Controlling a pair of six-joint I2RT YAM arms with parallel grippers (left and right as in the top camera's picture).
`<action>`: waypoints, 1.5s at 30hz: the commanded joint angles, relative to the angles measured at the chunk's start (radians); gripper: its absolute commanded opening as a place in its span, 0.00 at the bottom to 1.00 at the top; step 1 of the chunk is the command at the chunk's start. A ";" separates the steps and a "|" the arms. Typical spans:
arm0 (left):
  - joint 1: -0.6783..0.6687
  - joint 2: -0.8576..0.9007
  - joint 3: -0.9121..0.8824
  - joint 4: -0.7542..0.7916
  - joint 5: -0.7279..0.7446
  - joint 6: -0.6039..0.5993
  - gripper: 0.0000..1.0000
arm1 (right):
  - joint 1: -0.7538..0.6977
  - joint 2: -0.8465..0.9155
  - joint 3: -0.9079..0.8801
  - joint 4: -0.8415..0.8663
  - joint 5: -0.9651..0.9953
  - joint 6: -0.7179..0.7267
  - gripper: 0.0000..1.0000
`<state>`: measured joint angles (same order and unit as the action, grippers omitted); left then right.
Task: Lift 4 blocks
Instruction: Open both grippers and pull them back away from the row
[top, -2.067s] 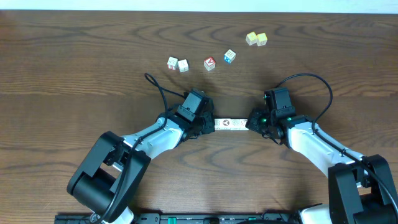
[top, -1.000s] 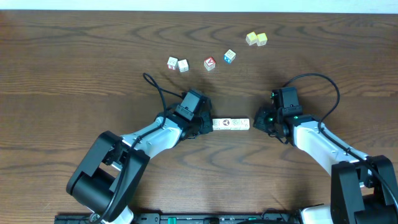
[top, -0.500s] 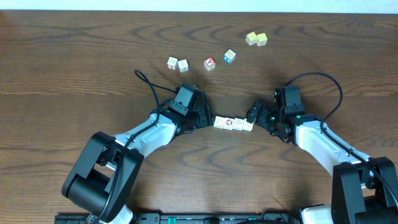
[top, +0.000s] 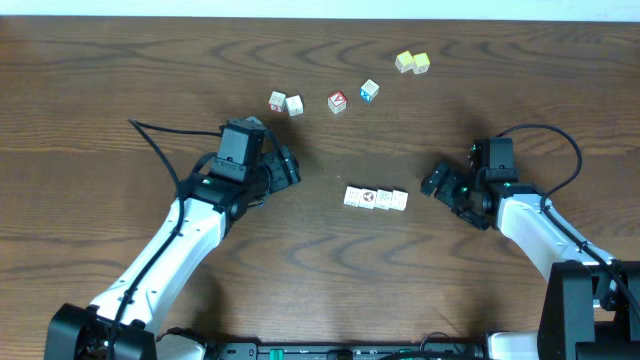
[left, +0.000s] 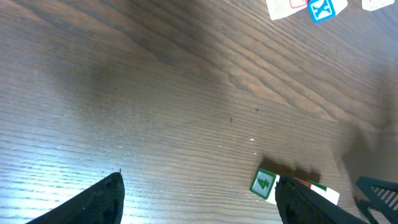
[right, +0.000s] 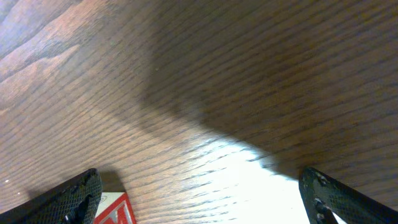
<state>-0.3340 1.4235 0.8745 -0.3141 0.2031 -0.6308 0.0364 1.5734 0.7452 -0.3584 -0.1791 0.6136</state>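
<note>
A: Where do we see the blocks?
B: All four blocks (top: 376, 198) lie flat on the tabletop (top: 120, 70) in one row, side by side and touching, between our two arms.
A: And our grippers?
B: Our left gripper (top: 288, 170) is spread wide with nothing in it, well apart from the row's left end. Our right gripper (top: 432, 183) is spread too and empty, near the row's right end but not touching it.
A: What else do we see?
B: Farther back, two white cubes (top: 277, 101), a red cube (top: 337, 101), a blue cube (top: 369, 90) and two yellow cubes (top: 411, 62).
</note>
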 joint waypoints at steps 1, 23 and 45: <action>0.008 -0.004 -0.001 -0.012 -0.013 0.013 0.78 | -0.011 0.005 -0.009 -0.012 0.002 0.000 0.99; 0.008 -0.004 -0.001 -0.012 -0.013 0.013 0.79 | -0.010 0.005 -0.009 -0.011 0.001 0.041 0.99; 0.008 -0.004 -0.001 -0.012 -0.013 0.013 0.79 | -0.008 0.005 -0.009 -0.021 -0.018 0.047 0.99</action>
<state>-0.3290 1.4197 0.8745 -0.3225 0.2031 -0.6281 0.0364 1.5723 0.7452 -0.3626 -0.1806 0.6399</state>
